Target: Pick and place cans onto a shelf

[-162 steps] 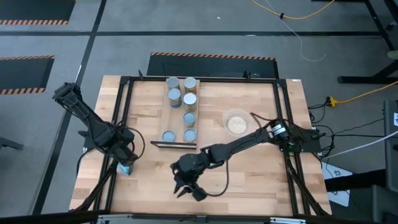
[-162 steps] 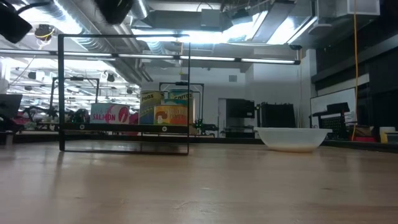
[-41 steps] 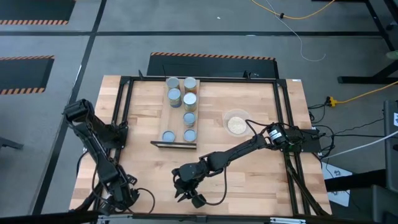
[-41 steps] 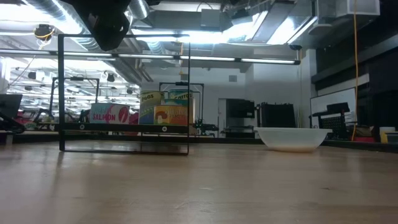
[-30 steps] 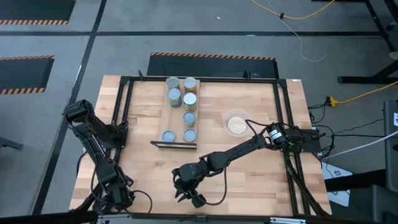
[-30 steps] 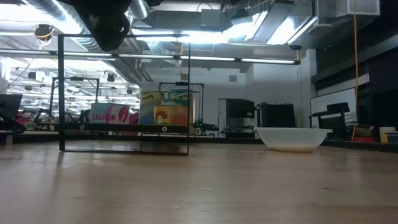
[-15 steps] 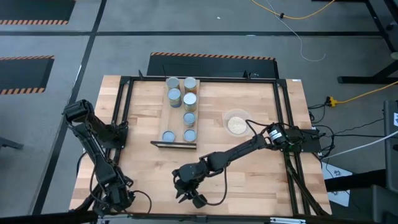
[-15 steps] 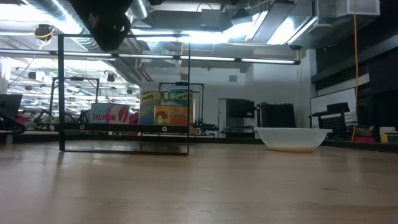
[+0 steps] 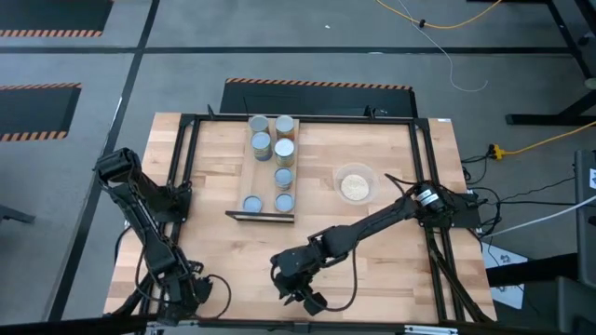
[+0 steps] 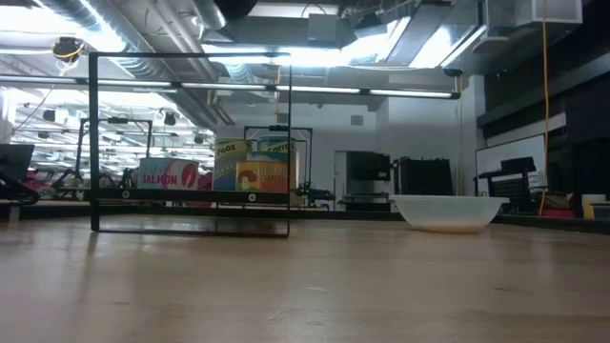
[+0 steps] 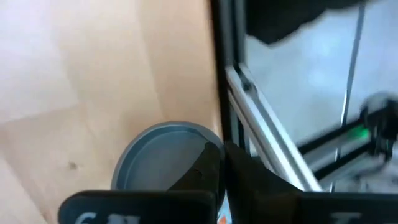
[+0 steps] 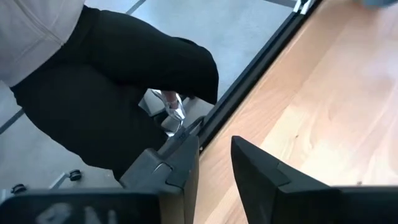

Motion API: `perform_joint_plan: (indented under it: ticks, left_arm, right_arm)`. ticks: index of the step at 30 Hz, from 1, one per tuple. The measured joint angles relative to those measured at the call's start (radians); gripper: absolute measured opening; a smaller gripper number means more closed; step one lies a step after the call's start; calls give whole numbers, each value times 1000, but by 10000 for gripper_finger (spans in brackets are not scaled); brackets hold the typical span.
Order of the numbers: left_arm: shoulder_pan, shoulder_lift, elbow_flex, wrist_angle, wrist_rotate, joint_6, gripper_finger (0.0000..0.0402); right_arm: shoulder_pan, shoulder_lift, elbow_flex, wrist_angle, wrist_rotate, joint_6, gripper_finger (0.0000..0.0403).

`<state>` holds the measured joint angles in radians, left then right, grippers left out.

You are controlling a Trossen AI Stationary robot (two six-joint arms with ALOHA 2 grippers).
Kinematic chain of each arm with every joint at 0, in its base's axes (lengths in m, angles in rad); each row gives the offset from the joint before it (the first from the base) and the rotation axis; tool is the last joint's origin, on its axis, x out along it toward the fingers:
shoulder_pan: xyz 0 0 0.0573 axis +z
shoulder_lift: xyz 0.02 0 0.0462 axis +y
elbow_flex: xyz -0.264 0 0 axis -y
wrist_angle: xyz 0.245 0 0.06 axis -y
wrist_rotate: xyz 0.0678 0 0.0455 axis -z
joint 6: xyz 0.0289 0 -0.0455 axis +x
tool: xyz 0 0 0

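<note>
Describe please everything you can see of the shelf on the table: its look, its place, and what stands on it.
The shelf is a long light-wood board with thin black metal frame edges, held up on its frame above the table's far middle part, left of the clear bowl. Seven cans with silver or light-blue tops stand upright on it, most toward its far end. In the low view its black frame rises as an open rectangle. No gripper touches it.

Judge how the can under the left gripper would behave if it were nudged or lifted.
The can looks rigid metal, so probably stiff. Standing on its flat end near the table edge, it likely slides rather than rolls; tipped, it would roll. Its smooth wall may slip from the left gripper.
</note>
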<state>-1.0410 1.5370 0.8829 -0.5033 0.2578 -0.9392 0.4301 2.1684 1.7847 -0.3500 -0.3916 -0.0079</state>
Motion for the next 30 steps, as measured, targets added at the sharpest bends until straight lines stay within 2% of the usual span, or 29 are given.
perform_joint_plan:
  ticks: [8,14,22,26,30]
  left_arm:
    - [62,-9,1,3,-106,-169,2]
    - [108,-9,4,-1,-160,-285,2]
    - [146,-20,4,-12,-237,-341,1]
    - [148,-50,3,-45,-343,-339,1]
    - [153,-97,-2,-113,-493,-348,1]
  right_arm:
    - [0,-54,0,-85,64,-1,99]
    - [-1,-73,1,-139,68,-1,99]
    - [-1,-94,1,-250,69,0,99]
    - [-1,-113,1,-278,69,-1,99]
    - [-1,-129,1,-289,70,-3,99]
